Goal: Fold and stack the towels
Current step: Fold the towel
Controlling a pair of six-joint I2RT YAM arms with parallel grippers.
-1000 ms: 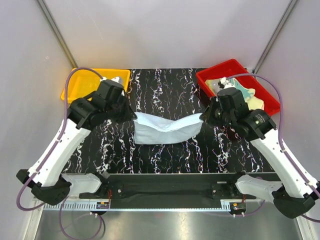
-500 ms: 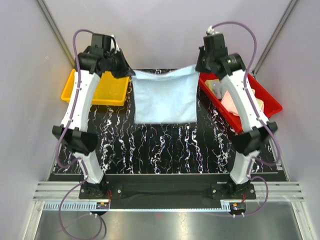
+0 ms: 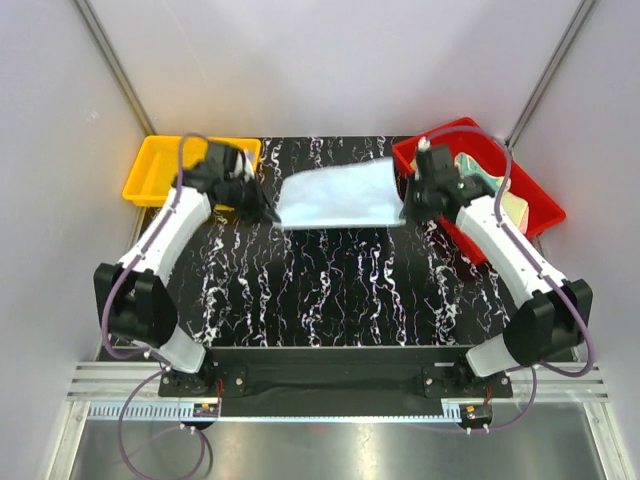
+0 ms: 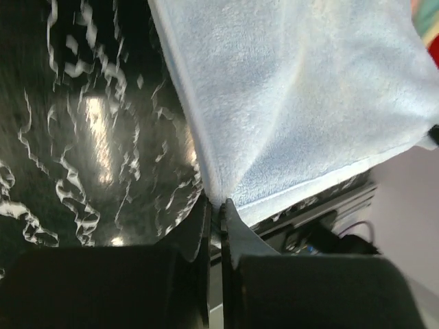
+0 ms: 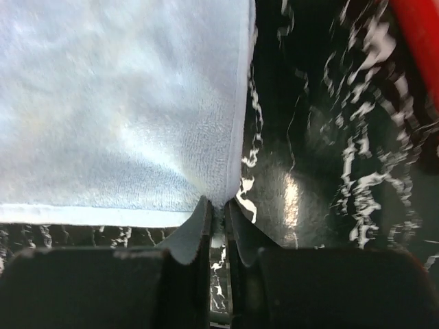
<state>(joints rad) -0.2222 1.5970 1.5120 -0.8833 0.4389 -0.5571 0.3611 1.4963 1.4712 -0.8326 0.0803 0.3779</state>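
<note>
Light blue towel (image 3: 340,197) stretched taut over far part of black, white-veined tabletop (image 3: 330,295), between yellow bin (image 3: 150,180) and red bin (image 3: 540,205). Left gripper (image 4: 216,209) and right gripper (image 5: 218,205) each pinch one corner. Plain grey walls (image 3: 320,70).

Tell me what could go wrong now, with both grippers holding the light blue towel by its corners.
1. The left gripper and the right gripper each pinch only the very tip of a corner of the light blue towel, so a corner may slip out.
2. The right gripper works close beside the red tray and might bump its rim.
</note>
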